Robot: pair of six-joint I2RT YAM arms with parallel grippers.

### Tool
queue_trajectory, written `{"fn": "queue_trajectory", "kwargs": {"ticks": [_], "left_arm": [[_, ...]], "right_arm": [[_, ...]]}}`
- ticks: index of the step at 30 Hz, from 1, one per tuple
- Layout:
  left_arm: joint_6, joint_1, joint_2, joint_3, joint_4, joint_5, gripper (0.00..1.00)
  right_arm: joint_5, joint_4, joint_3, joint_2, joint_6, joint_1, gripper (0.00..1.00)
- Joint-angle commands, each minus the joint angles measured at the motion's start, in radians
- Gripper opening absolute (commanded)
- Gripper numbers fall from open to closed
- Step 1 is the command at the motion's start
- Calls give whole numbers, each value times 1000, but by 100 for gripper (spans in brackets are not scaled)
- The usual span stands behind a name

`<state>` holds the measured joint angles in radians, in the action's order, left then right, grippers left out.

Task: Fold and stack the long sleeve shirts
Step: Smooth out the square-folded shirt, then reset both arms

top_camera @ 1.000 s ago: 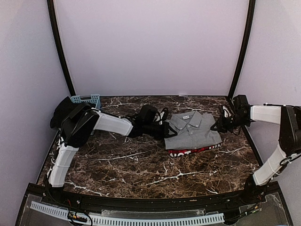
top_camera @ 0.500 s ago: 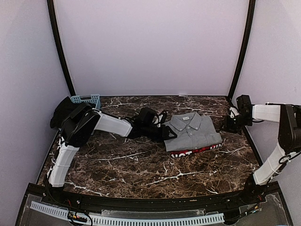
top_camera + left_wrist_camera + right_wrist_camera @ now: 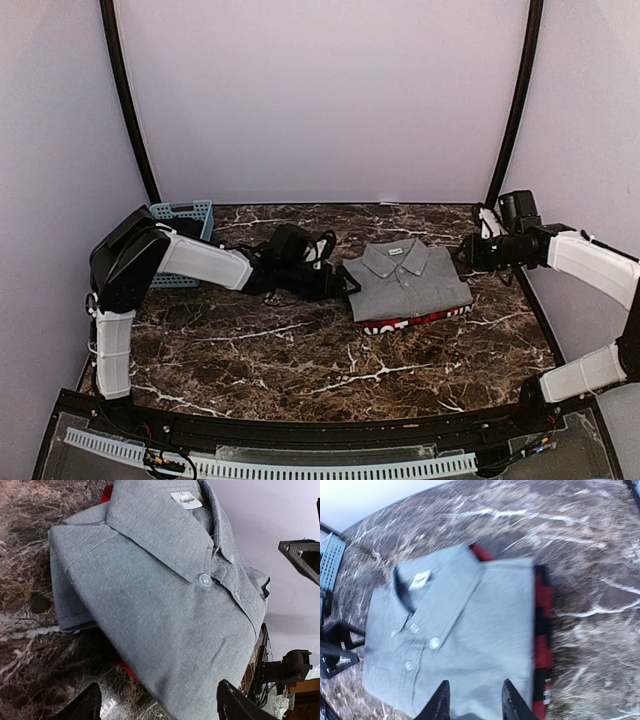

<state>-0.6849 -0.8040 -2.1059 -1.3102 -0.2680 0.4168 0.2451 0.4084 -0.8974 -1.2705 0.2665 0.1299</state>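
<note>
The grey collared long sleeve shirt (image 3: pixel 408 280) lies folded on the marble table, stacked on the red-and-black plaid one (image 3: pixel 420 320), whose edge with white lettering shows along the front. My left gripper (image 3: pixel 346 284) sits just off the stack's left edge, open and holding nothing. In the left wrist view the grey shirt (image 3: pixel 165 590) fills the frame beyond the left gripper (image 3: pixel 160 707), with a red sliver (image 3: pixel 127 669) under it. My right gripper (image 3: pixel 468 256) hovers at the stack's right side, open and holding nothing. The right wrist view shows the right gripper (image 3: pixel 476 702) over the grey shirt (image 3: pixel 465 640) and the plaid edge (image 3: pixel 543 630).
A light blue basket (image 3: pixel 183 213) stands at the back left corner, also showing as the basket (image 3: pixel 330 560) in the right wrist view. Black frame posts (image 3: pixel 128 110) rise at both back corners, with walls close on three sides.
Both grippers have opened and let go of the stack. The left gripper drew back to the left; the right arm lifted.
</note>
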Motion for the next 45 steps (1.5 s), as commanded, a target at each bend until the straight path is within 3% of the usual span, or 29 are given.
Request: {"fn": "queue_trajectory", "kwargs": {"ticks": [1, 8, 16, 26, 32, 37, 40, 45], "left_arm": [[43, 2, 128, 80, -16, -73, 78], [106, 2, 255, 203, 55, -219, 78], [170, 3, 419, 274, 186, -422, 81], [180, 8, 607, 361, 352, -693, 98], [219, 57, 797, 437, 413, -792, 99], [298, 101, 978, 538, 331, -926, 99], [348, 116, 1094, 592, 248, -997, 99], [466, 126, 1174, 575, 229, -988, 99]], "right_arm": [[14, -50, 67, 5, 50, 90, 29], [-26, -57, 126, -88, 68, 110, 21], [-168, -35, 178, -126, 85, 111, 24], [-241, 10, 84, 40, 76, 109, 45], [-373, 10, 34, 118, 62, 96, 64], [-423, -21, 7, 195, 25, 75, 90], [-434, -25, -10, 221, 24, 72, 93], [-361, -91, 23, 302, -22, 73, 99]]}}
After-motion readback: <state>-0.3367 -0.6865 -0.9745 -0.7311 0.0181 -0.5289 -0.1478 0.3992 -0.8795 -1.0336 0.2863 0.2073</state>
